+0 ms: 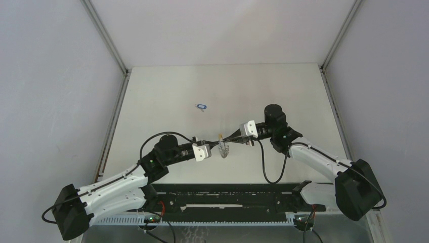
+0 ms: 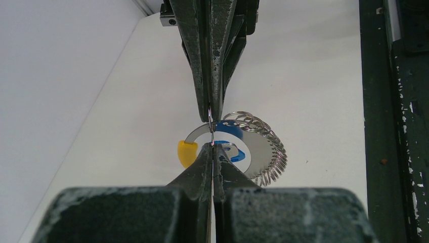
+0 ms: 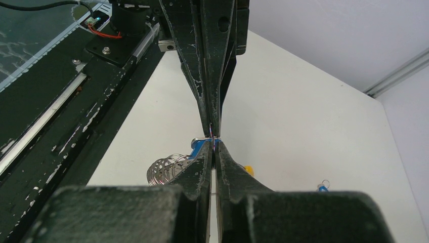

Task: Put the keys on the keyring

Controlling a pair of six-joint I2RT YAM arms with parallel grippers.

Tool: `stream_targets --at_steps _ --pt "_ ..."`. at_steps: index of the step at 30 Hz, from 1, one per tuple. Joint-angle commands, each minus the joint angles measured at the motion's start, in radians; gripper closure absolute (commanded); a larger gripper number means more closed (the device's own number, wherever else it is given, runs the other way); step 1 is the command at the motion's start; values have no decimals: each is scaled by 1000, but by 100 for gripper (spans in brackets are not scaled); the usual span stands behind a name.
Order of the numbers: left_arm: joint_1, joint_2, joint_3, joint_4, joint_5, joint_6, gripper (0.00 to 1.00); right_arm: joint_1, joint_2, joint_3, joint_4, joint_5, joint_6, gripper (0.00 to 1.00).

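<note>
The keyring (image 2: 260,154), a flat silvery loop with a yellow tip (image 2: 186,153) and several small wire rings, is held between both grippers; it also shows in the top view (image 1: 223,150). My left gripper (image 2: 212,146) is shut on the thin wire ring of one key, whose blue tag (image 2: 231,126) lies against the loop. My right gripper (image 3: 213,142) is shut, tip to tip with the left, and seems to pinch the loop's thin arc. The blue tag (image 3: 200,148) sits just behind its tips. The second key (image 1: 202,107) lies on the table, also seen in the right wrist view (image 3: 322,187).
The white table (image 1: 283,86) has metal corner rails at the back left and right. A black rail with cables (image 1: 227,195) runs along the near edge, between the arm bases.
</note>
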Motion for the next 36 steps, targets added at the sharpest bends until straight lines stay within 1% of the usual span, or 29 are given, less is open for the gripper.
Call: stream_targets --at_steps 1,17,31,36 --pt "-3 -3 89 67 25 -8 100 15 4 48 19 -25 -10 100" --pt "-3 11 89 96 54 -22 100 30 11 49 41 -14 2 100" --pt "-3 -3 66 181 45 -74 100 48 13 48 43 20 -1 100" --pt "-3 -5 63 184 51 -78 100 52 14 47 53 27 3 100"
